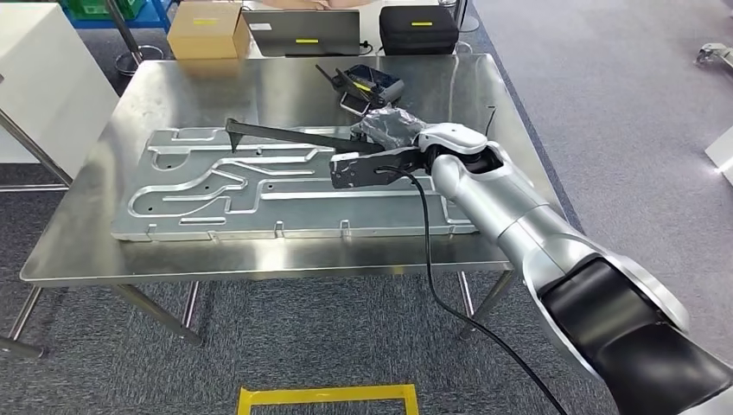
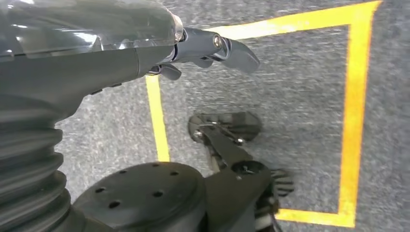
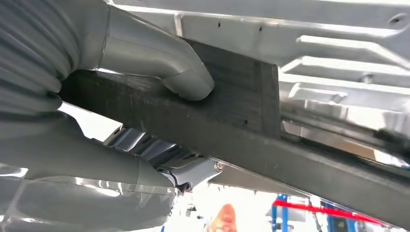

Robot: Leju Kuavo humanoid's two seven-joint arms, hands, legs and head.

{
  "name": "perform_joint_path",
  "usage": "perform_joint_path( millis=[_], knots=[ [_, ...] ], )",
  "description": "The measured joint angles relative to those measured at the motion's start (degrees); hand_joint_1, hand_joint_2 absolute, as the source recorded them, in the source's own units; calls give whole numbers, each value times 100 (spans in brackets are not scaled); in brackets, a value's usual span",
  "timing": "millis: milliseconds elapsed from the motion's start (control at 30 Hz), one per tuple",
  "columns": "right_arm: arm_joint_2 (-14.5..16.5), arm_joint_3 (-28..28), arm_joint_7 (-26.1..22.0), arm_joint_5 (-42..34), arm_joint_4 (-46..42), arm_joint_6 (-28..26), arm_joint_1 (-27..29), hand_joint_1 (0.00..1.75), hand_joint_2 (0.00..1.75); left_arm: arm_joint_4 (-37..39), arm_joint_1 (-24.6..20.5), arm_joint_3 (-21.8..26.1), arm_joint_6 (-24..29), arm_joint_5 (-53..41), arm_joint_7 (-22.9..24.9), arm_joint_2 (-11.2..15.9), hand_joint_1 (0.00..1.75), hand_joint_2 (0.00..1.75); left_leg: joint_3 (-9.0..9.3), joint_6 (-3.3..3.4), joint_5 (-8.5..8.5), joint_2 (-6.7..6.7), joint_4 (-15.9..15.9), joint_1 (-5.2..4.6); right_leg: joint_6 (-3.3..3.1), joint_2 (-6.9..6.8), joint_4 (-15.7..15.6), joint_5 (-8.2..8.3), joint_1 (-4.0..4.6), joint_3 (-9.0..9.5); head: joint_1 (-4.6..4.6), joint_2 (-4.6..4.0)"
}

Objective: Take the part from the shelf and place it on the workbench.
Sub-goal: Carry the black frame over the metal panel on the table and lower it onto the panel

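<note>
Steel workbench (image 1: pixel 484 251) on grey carpet; boxes, a laptop and a dark case along its far edge, a handset just beyond the fingers. Large machined plate (image 1: pixel 199 194) lies flat across most of the top.

Right hand (image 1: pixel 393 138) clamps the part (image 1: pixel 290 135), a long dark bar. Right wrist view: thumb (image 3: pixel 186 79) pressed on the bar's broad face, other fingers under it, bar (image 3: pixel 227 121) running out past the fingertips. Grip is at one end; the far tip sits low over the plate, well out from the fingers. Whether the tip touches the plate: cannot tell.

Left hand (image 2: pixel 212 48) hangs over the floor, fingers loosely apart, nothing held.

Step in hand, as judged: setting the bar down.
- Lower slowly and level the wrist, so the bar meets the surface along its length rather than pivoting on the tip.
- Keep the thumb pressing until the bar bears its own weight.
- Then spread the fingers and draw straight back, clear of the bar.

Risk: held end dropping when freed; bar skidding on the ribbed plate.
</note>
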Motion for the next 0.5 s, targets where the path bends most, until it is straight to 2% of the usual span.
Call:
perform_joint_path(
  millis=[33, 100, 133, 167, 200, 267, 300, 333, 367, 400, 467, 500],
  knots=[
    [52, 1, 19, 59, 24, -89, 40, 175, 175, 0, -15, 0, 0, -14, 2, 1, 0, 175, 47, -49, -38, 1, 3, -1, -52, 3, -87, 66, 19, 21, -1, 0],
    [188, 1, 88, 189, 46, -238, 120, 175, 175, -1, -43, -1, 0, -44, 9, 1, 0, 175, 88, -134, -41, 14, 47, 14, -181, 27, -87, -2, 38, 99, -3, 0],
    [253, 0, 122, 247, 52, -305, 149, 175, 175, -1, -49, -2, 0, -58, 14, 1, 0, 175, 48, -160, -14, 27, 190, 22, -239, 38, -99, -43, 35, 154, -2, -1],
    [328, -1, 151, 297, 61, -362, 171, 175, 175, -1, -56, -3, 0, -72, 25, 1, 0, 175, -76, -177, -8, 38, 416, 29, -293, 50, -104, -85, 37, 216, -3, -1],
    [401, -1, 166, 337, 69, -400, 193, 175, 175, -1, -64, -4, 0, -85, 36, 1, 0, 175, -274, -187, -58, 48, 742, 33, -334, 64, -111, -132, 44, 278, -3, -1],
    [550, 0, 178, 410, 96, -425, 276, 175, 175, -1, -76, -9, -1, -112, 60, 0, 0, 175, -764, -192, -333, 55, 1406, 22, -392, 90, -112, -253, 87, 407, -4, -1],
    [617, 1, 179, 448, 113, -421, 332, 175, 175, -1, -77, -11, -1, -122, 71, 0, 0, 175, -970, -186, -500, 55, 1598, 13, -410, 98, -112, -320, 114, 485, -4, -1],
    [678, 1, 177, 489, 132, -413, 385, 175, 175, -1, -73, -14, 0, -126, 83, 0, 0, 175, -1101, -166, -596, 55, 1624, -3, -425, 106, -112, -391, 144, 573, -4, -1],
    [734, 1, 173, 526, 152, -404, 426, 175, 175, -1, -66, -15, 1, -128, 95, 1, 0, 175, -1154, -131, -570, 55, 1485, -22, -438, 111, -112, -463, 176, 666, -4, -1],
    [787, 1, 166, 558, 171, -392, 449, 175, 175, -1, -57, -15, 5, -127, 103, 1, 0, 175, -1135, -77, -381, 56, 1199, -51, -447, 113, -112, -532, 204, 758, -4, -1],
    [881, 0, 147, 630, 209, -352, 469, 175, 175, 1, -29, -15, 25, -126, 124, 7, 0, 175, -1034, 71, 329, 49, 485, -139, -448, 120, -112, -667, 243, 915, -4, -1],
    [926, -2, 140, 670, 226, -327, 469, 175, 175, 1, -28, -15, 39, -125, 136, 9, 0, 175, -985, 123, 605, 46, 239, -178, -434, 126, -113, -727, 257, 968, -3, -1]
  ],
)
